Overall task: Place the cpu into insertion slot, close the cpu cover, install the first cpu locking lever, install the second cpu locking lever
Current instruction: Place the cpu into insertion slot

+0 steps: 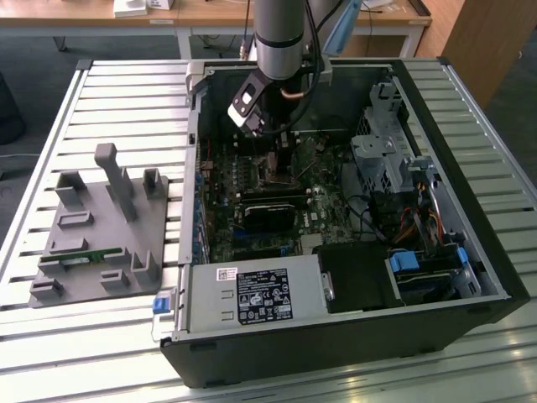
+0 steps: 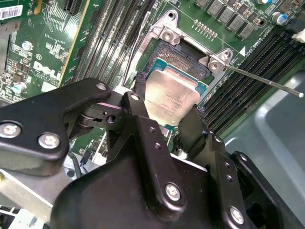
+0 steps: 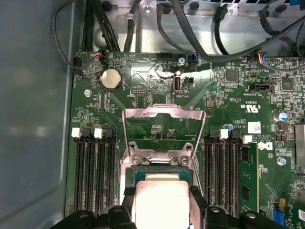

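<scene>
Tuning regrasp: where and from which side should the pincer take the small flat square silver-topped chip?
By two opposite side edges, from straight above. The small flat square silver-topped chip lies flat over the square black-rimmed socket, only its edges free. The pincer grips it that way. The raised silver metal frame cover stands on one side, so probably pick the two edges clear of it.
</scene>
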You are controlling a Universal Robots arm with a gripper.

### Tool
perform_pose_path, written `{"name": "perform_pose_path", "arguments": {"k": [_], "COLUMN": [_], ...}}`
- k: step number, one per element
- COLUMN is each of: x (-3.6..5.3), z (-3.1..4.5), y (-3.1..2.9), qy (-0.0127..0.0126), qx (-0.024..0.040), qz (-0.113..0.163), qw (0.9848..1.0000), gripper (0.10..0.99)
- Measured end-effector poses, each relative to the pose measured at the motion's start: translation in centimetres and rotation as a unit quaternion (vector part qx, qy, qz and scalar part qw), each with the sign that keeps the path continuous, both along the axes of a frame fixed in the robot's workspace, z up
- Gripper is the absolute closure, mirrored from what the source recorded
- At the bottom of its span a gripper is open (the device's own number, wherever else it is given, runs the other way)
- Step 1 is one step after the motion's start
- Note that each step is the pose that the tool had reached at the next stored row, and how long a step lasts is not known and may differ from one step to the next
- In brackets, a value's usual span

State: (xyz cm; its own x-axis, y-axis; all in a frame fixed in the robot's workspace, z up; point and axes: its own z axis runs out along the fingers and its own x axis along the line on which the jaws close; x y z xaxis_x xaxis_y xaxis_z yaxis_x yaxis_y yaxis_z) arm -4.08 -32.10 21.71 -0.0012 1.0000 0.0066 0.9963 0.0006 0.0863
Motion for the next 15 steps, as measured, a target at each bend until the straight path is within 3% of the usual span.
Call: {"name": "perform_pose_path", "arguments": {"k": [15], "x": [-0.2], "z": [-0.72], "y": [0.19], "qy": [-0.0001], "qx": [0.0001], "qz": [-0.002], "qw": [1.0], "gripper": [0.557]}}
